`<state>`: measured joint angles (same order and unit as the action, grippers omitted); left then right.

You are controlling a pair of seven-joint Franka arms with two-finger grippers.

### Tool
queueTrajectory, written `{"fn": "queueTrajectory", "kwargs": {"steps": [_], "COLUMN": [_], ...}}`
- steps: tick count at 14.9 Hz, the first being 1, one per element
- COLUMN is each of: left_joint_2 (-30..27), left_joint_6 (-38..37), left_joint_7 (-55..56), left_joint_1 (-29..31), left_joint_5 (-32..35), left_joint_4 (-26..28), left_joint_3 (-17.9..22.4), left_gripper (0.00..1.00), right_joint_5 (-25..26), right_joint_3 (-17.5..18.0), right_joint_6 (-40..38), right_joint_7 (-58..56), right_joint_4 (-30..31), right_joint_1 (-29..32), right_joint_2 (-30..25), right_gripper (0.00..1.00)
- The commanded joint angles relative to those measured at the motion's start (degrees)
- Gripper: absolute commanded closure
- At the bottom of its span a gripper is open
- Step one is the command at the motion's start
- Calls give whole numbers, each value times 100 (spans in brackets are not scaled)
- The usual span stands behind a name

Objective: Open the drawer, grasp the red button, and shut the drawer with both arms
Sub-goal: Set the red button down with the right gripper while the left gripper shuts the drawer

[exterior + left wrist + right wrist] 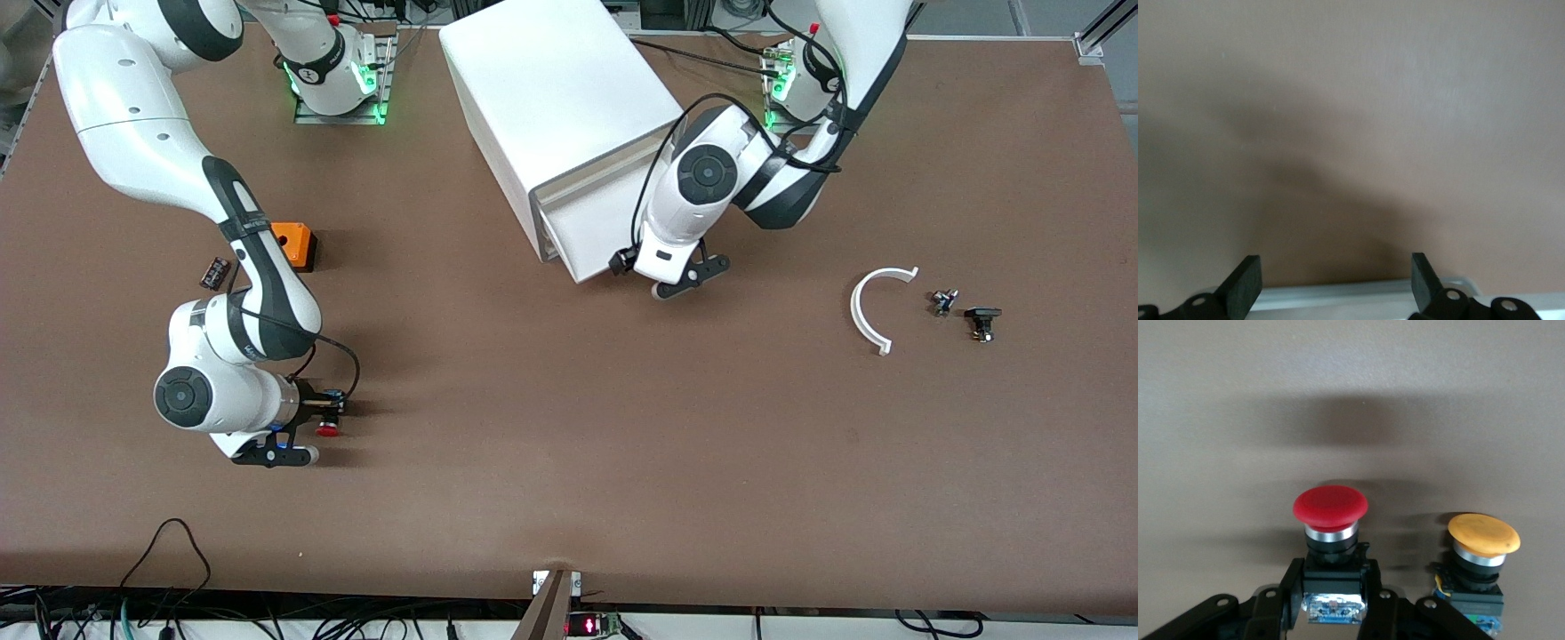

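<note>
Brown worktop (569, 444) carries the cabinet (560, 107), whose drawer (591, 240) juts toward the camera just beside the left end effector (680, 283), fingers spread, while the right end effector (1331, 603) clamps the button (1331, 520).

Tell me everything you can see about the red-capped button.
The button has a round red mushroom cap, a silver collar, a black body and a blue base. It looks plastic, with a metal-looking ring. The right gripper is shut on its body, over the table toward the right arm's end. A similar orange-capped button stands beside it, apart.
</note>
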<state>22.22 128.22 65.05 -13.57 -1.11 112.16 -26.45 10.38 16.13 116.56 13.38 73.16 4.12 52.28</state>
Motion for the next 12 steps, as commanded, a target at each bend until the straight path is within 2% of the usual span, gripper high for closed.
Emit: {"fn": "queueTrajectory", "kwargs": {"steps": [1,2,3,4,5,12], "left_joint_2": [-60,-43,-34,-42,-43,63], "left_joint_6": [-183,-201,-296,-445,-525,-552], "left_joint_7": [201,210,210,210,201,122], "left_joint_1": [-14,-23,-23,-15,-6,-41], "left_joint_5": [120,120,111,111,59,-600], "left_joint_4": [52,60,60,52,52,52], "left_joint_3": [-290,-378,-448,-510,-554,-721], "left_gripper": [1,1,1,1,1,1], "right_joint_5": [26,9,8,0,0,43], "right_joint_3": [48,48,48,48,48,48], "right_joint_6": [95,86,86,86,77,-212], "right_joint_7": [42,60,112,156,156,16], "right_joint_4": [145,145,145,145,145,93], "right_joint_1": [45,45,45,54,63,115], "right_joint_2": [-60,-60,-60,-60,-69,-428], "right_gripper": [100,88,50,19,1,1]}}
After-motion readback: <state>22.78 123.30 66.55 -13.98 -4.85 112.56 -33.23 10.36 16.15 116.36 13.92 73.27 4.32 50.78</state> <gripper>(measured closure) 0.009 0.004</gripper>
